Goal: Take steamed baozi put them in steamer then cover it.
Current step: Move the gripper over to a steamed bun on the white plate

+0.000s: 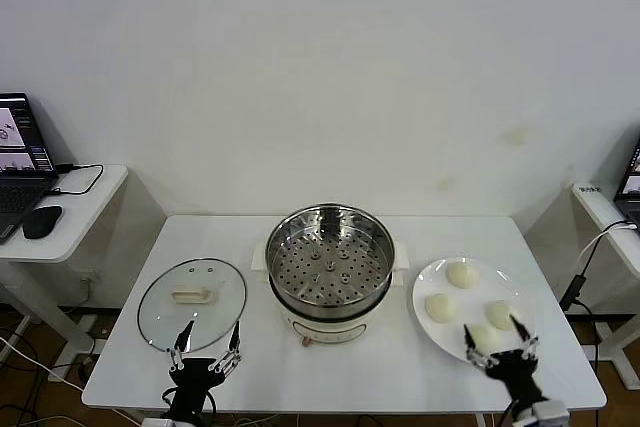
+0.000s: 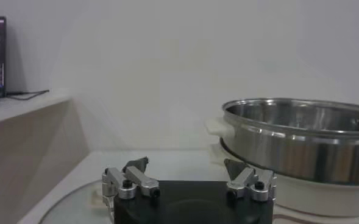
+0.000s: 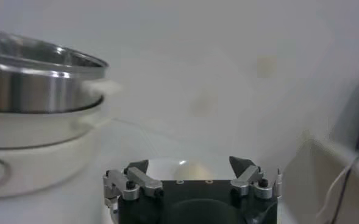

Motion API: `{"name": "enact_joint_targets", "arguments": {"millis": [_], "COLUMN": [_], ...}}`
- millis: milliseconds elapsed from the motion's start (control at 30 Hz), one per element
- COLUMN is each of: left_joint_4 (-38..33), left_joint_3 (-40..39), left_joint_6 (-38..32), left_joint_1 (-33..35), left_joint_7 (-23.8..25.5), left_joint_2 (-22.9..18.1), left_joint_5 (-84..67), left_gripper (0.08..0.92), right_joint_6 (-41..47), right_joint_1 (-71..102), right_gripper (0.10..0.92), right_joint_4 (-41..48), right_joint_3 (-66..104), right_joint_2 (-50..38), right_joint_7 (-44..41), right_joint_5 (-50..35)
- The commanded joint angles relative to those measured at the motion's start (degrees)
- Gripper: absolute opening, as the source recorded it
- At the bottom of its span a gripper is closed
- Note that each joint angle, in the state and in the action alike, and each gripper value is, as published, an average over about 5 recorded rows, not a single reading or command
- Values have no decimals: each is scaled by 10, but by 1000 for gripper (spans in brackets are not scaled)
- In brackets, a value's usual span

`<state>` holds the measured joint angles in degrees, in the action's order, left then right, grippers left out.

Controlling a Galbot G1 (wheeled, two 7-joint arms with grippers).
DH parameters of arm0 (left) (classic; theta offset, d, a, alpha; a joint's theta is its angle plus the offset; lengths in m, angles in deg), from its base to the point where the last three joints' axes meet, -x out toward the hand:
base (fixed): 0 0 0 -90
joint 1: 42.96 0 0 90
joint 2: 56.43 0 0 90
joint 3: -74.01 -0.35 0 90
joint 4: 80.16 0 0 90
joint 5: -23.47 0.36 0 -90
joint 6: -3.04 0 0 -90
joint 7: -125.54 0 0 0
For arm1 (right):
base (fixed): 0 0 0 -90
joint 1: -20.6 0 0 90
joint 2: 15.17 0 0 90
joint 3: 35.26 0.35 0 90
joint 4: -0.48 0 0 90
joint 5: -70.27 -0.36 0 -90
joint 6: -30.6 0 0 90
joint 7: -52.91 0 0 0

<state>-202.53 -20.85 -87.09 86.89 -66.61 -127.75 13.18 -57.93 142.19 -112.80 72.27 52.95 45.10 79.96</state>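
- The left gripper [image 1: 206,346] sits at the table's [image 1: 250,372] near edge with its fingers spread wide and nothing between them.
- Just beyond its fingertips lies the glass lid [image 1: 192,304], flat on the table; in the left wrist view only a sliver of the lid's rim shows beside the gripper body.
- The right gripper [image 1: 499,341] is also wide open and holds nothing; it hovers over the near edge of the white plate [image 1: 428,285].
- 4 buns [image 1: 461,274] lie on that plate; the nearest 1 is partly hidden behind the right fingers, and in the right wrist view only a pale dome shows.
- The steamer [image 1: 330,265] stands between the 2 grippers, farther back, uncovered, its holed tray bare.
- Both arms are cut off at the bottom of the head view.
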Motion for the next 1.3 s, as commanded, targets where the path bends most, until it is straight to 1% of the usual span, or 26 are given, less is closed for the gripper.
{"name": "enact_joint_targets", "arguments": {"millis": [33,167,267,400,533,767,867,1033,1300], "left_joint_4": [3,4,5,4,3,1,2,5,10], "left_joint_3": [11,15,20,25,30,37,39,43,45], "left_joint_6": [13,14,13,11,10,10,10,10,11], "left_joint_1": [-12,-16,-17,-15,-13,-10,-10,-12,-10], "left_joint_7": [15,11,6,4,-1,-4,-4,-4,-2], "left_joint_2": [8,6,5,5,4,3,3,4,5], "left_joint_5": [44,52,61,64,66,66,66,66,66], "left_gripper": [823,823,823,823,823,823,823,823,823], "right_joint_6": [26,30,26,26,30,9,3,-1,11], "right_joint_1": [-117,-174,-232,-338,-490,-737,-795,-836,-844], "right_gripper": [823,823,822,823,823,823,823,823,823], "right_joint_4": [66,113,162,226,298,402,432,467,472], "right_joint_3": [23,-1,-50,-167,-324,-591,-665,-729,-769], "right_joint_2": [-168,-246,-311,-374,-405,-393,-378,-358,-335], "right_joint_7": [-45,-107,-161,-231,-306,-425,-466,-512,-523], "right_joint_5": [183,206,205,186,150,91,71,64,36]}}
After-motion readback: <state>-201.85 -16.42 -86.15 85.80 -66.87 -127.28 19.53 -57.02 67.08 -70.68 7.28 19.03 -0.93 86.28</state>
